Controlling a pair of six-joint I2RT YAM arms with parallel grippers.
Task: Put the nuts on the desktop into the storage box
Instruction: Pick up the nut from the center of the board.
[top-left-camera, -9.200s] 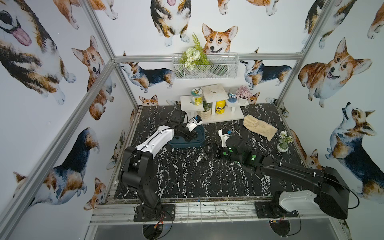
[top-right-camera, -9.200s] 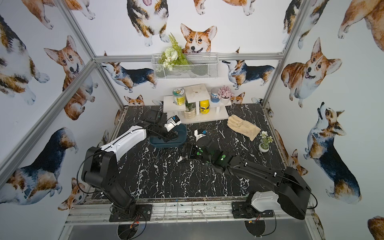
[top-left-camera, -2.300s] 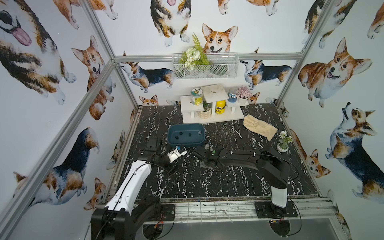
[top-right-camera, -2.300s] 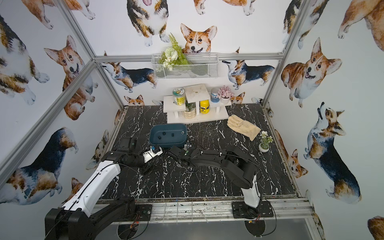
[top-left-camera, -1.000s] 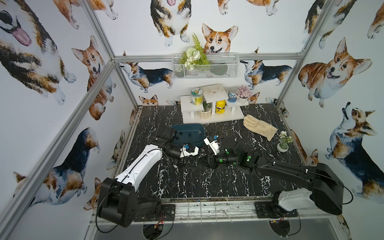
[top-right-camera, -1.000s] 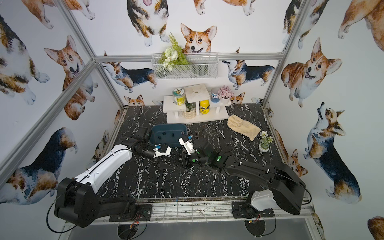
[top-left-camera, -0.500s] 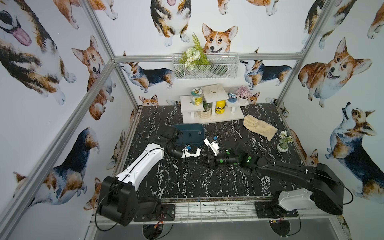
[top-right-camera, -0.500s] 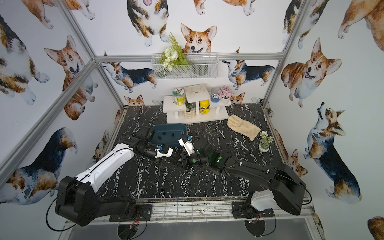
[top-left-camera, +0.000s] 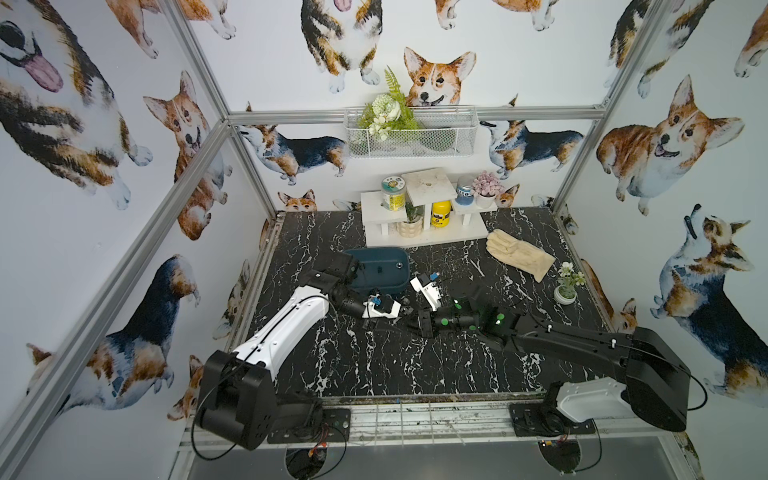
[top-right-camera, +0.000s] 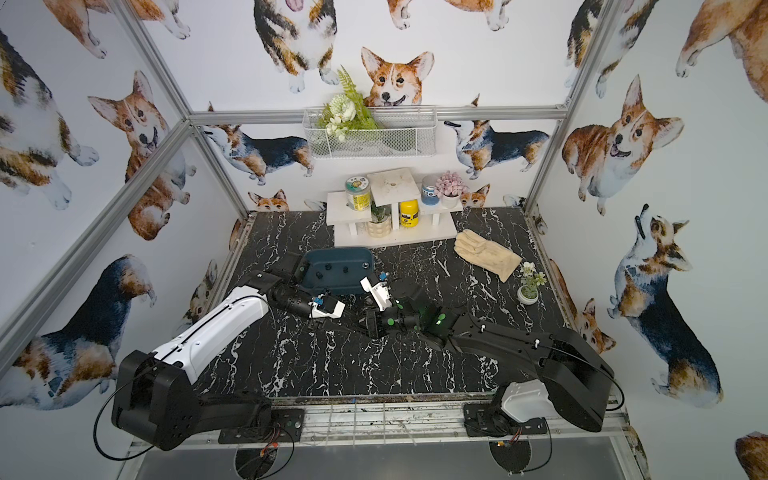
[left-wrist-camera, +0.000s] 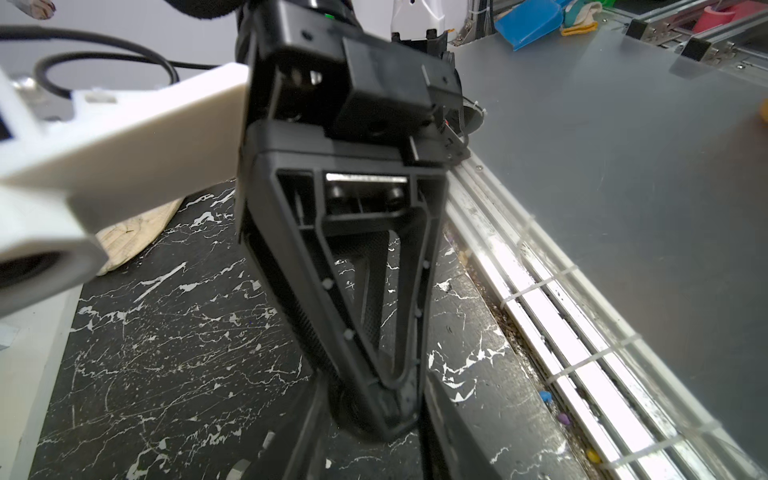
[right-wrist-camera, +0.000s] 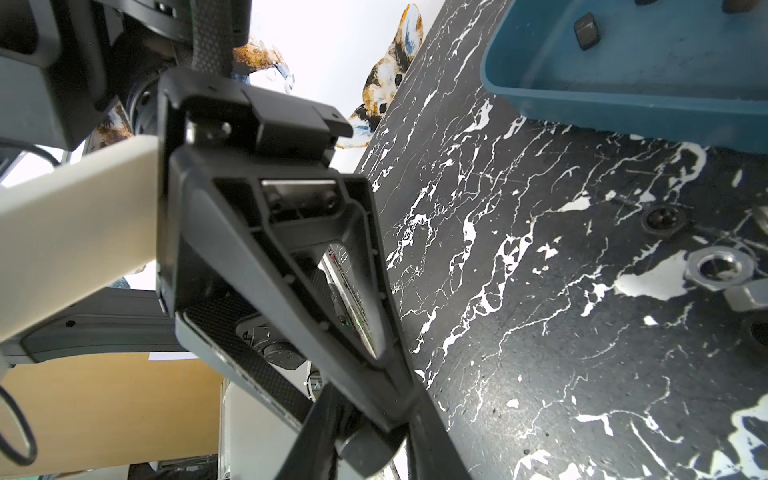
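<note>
Two grippers: left gripper (left-wrist-camera: 374, 411) and right gripper (right-wrist-camera: 363, 428) are close together, low over the desktop (top-left-camera: 415, 365), just on the arm-base side of the storage box (top-left-camera: 376, 284).
Jaw state: not readable for either gripper, as the fingers are seen edge-on.
Nuts on desktop: silver hex nut (right-wrist-camera: 719, 268) lies near the storage box, with a second silver piece just beside it.
Nuts in box: black nut (right-wrist-camera: 586, 25), and more dark ones in both top views.
Beyond the box: white shelf stand (top-left-camera: 457, 232) with a yellow jar (top-left-camera: 441, 212), label too small to read.
Right of the box: tan glove (top-left-camera: 519, 253).
</note>
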